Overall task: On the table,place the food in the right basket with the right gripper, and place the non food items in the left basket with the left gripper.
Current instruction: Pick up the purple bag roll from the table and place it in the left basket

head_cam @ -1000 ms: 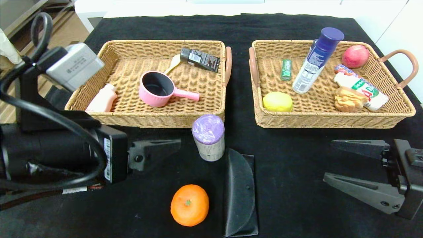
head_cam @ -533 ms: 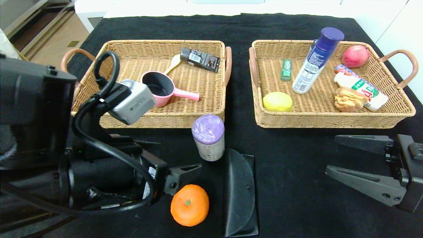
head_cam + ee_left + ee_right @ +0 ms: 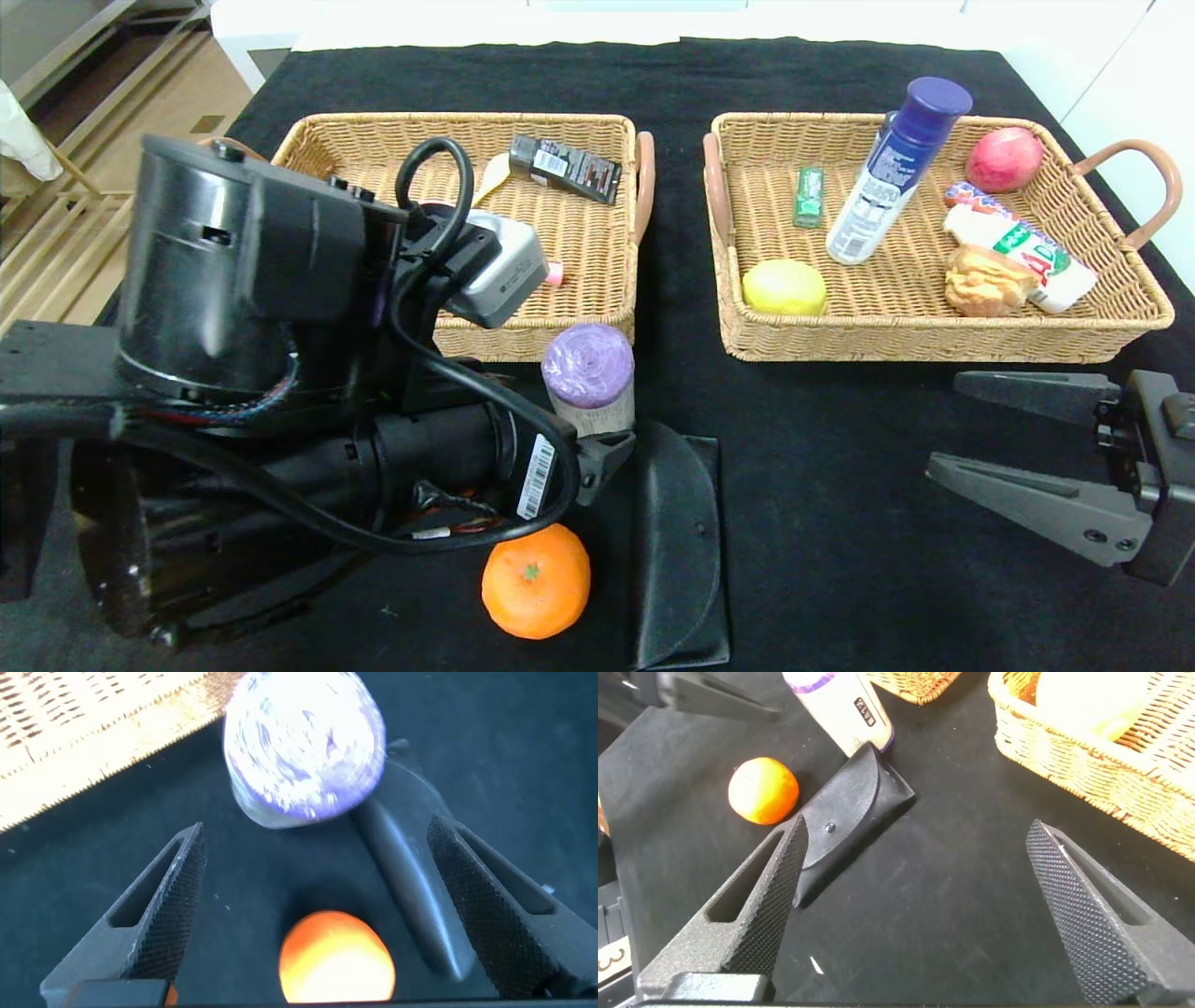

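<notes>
left pincer (image 3: pixel 313 905): spread wide over the worktop (image 3: pixel 822 523), just short of the canister (image 3: pixel 589 380), gripping nothing | right pincer (image 3: pixel 1008 443): wide, empty, near right basket (image 3: pixel 934 341) | orange (image 3: pixel 536 580) beside pouch (image 3: pixel 680 546), both outside left basket (image 3: pixel 597 261)

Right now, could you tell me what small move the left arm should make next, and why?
Probably ease the open left gripper forward until its fingers straddle the purple-lidded canister. That non-food item stands on the table just ahead, outside the left basket, with the orange beneath the arm.
</notes>
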{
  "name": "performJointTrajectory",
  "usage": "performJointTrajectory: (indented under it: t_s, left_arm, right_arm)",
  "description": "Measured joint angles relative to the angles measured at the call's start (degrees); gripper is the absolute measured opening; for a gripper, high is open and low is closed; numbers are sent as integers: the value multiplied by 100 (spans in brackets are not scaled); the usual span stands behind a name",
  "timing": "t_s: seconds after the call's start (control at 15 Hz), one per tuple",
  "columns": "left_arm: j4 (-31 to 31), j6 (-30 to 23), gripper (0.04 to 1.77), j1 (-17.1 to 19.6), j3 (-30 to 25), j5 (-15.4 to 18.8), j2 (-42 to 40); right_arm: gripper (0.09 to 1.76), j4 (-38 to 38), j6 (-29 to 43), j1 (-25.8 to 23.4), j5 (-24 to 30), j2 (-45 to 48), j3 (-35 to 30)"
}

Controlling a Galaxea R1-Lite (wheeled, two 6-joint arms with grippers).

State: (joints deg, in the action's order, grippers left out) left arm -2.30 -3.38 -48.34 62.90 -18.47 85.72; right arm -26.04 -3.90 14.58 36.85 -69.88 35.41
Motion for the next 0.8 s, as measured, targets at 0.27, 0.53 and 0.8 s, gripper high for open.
performJointTrajectory:
  t_s: [0.27,0.53,0.8]
  left_arm:
    - [-9,13,171,-59,285,-168,324]
    - [-419,51,172,-61,589,-245,507]
    - [-441,51,172,-26,892,-366,683]
  right_arm:
    - [171,-2,-1,-11,0,0,2]
    - [171,2,0,-34,0,-18,2]
    - [171,0,-9,-37,9,-51,-6]
